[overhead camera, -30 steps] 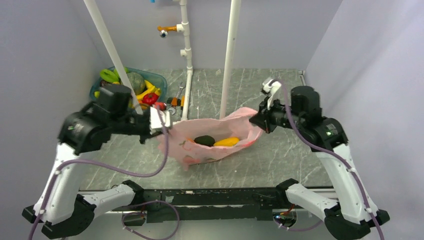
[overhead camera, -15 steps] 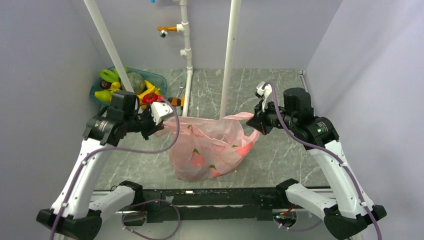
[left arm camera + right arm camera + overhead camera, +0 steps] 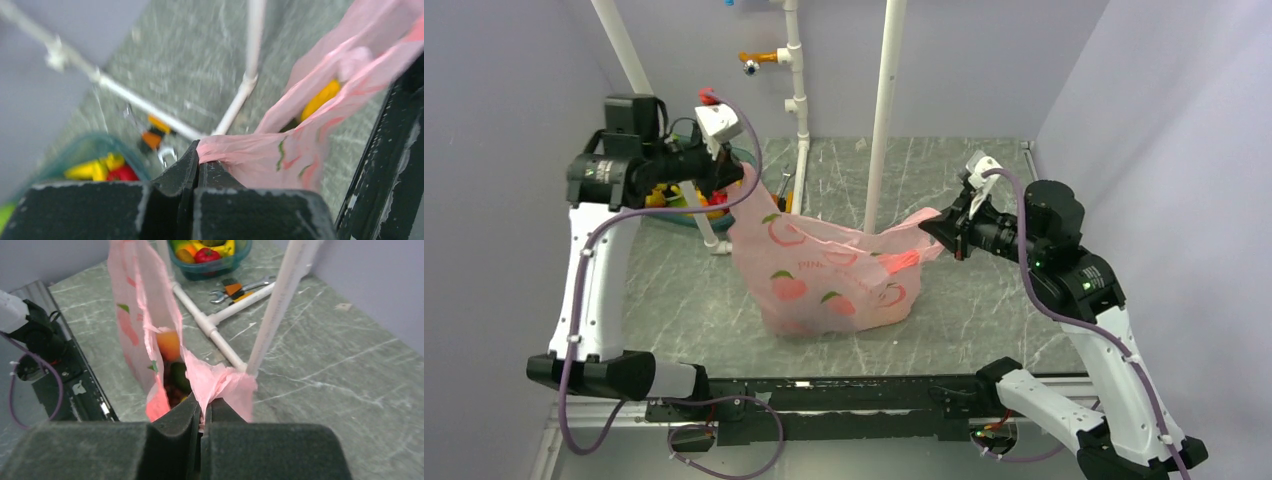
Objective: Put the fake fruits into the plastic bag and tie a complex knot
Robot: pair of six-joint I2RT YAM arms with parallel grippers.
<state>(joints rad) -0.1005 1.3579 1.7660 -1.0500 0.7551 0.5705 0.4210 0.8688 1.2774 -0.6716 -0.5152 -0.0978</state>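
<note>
Overhead, the pink plastic bag [image 3: 824,280] hangs stretched between the two arms, its bottom clear of the grey marbled table [image 3: 984,300]. The left gripper [image 3: 730,178], raised at about 10 o'clock from the bag, has its fingers pinched tight on a bunched edge of the pink film. The right gripper [image 3: 936,231], lower and at about 2 o'clock from the bag, is likewise clamped on the opposite edge. Seen from the right wrist, the bag's mouth gapes between the two grips, and inside lie a peach-orange fruit [image 3: 169,345] and a dark green one [image 3: 179,376]; the left wrist view shows a yellow fruit [image 3: 320,100] through the open mouth. At 10 o'clock on the table sits the teal basin [image 3: 220,266] with more fake fruits [image 3: 206,254] in it. A wrench [image 3: 218,298] lies just beside the basin, against the white pipe frame [image 3: 882,120].
</note>
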